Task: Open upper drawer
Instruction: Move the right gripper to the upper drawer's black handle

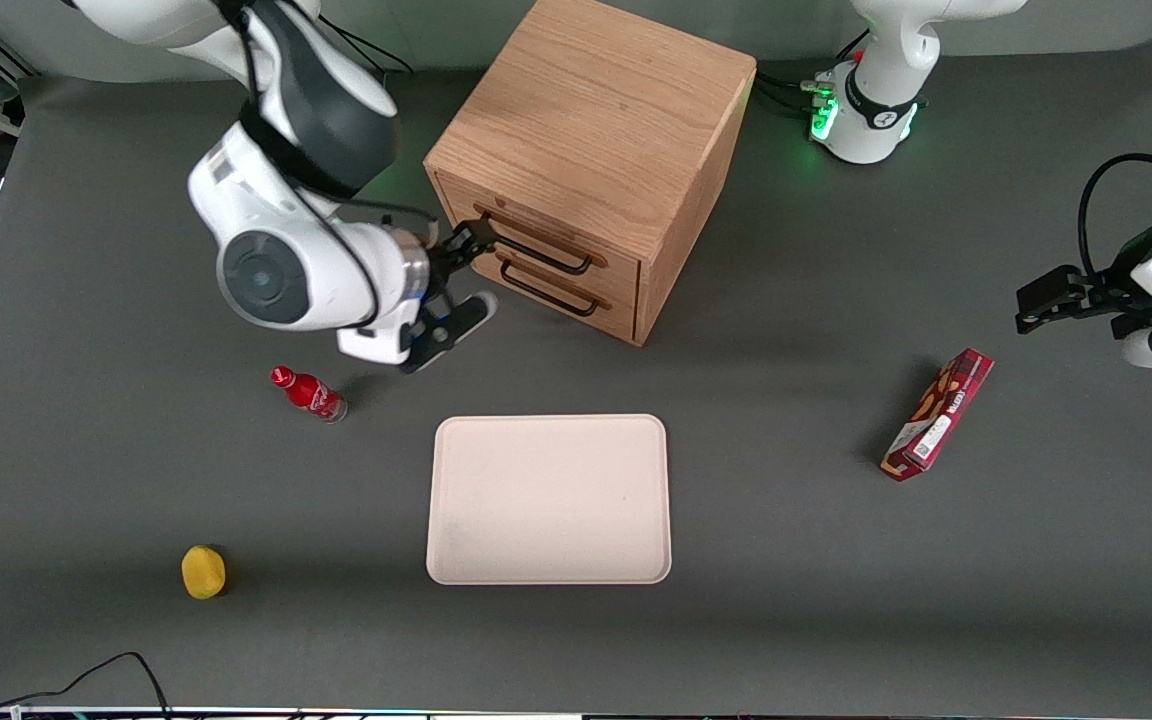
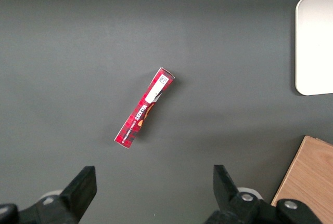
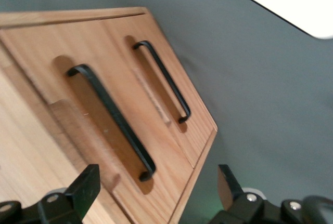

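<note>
The wooden cabinet (image 1: 596,110) stands at the back of the table. Its upper drawer (image 1: 556,222) is shut, flush with the bottom drawer (image 1: 576,312) below it. The upper drawer's black bar handle (image 1: 541,245) also shows in the right wrist view (image 3: 112,120), with the bottom drawer's handle (image 3: 161,81) beside it. My right gripper (image 1: 468,245) is open and empty. It is higher than the upper handle, in front of that handle's end nearer the working arm. In the right wrist view the gripper (image 3: 156,193) has its fingers wide apart, with the handle's end (image 3: 148,174) showing between them, not touched.
A cream tray (image 1: 548,498) lies nearer the front camera than the cabinet. A red bottle (image 1: 309,393) lies near the working arm, and a yellow object (image 1: 203,572) sits nearer the camera. A red box (image 1: 939,413) lies toward the parked arm's end.
</note>
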Controlling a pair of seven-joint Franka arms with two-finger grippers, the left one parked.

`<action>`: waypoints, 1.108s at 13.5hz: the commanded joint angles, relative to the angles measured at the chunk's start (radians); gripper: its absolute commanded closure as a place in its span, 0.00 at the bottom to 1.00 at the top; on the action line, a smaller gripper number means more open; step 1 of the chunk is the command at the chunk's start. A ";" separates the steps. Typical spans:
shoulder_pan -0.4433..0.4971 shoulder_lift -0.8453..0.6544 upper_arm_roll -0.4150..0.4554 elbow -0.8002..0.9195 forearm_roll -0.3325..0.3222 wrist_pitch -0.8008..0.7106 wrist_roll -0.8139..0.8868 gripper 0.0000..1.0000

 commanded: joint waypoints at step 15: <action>0.062 0.009 -0.006 -0.092 -0.031 0.213 -0.316 0.02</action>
